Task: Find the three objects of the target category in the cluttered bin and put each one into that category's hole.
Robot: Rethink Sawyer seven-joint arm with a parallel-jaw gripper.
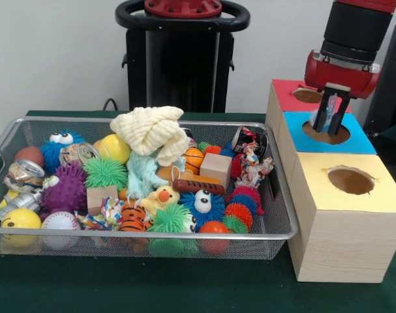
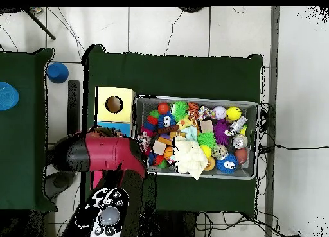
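The silver wire-mesh bin [image 1: 284, 229] stands on the green table, heaped with toys; it also shows in the overhead view [image 2: 256, 142]. I cannot pick out any see-through bluish plastic bag among the clutter. My gripper [image 1: 329, 122] hangs at the right, straight over the round hole [image 1: 339, 136] of the blue-faced box [image 1: 362, 141], its tips at the hole's rim. It holds a see-through bluish plastic bag. In the overhead view my red arm [image 2: 103, 154] covers the blue box and hides the gripper.
The red-faced box [image 1: 286, 91] stands behind the blue one and the yellow-faced box [image 1: 380, 190] in front; the yellow one also shows in the overhead view [image 2: 114, 105]. The bin holds a cream cloth [image 1: 152, 130], dented cans [image 1: 25, 175], spiky balls and rope toys [image 1: 250, 166].
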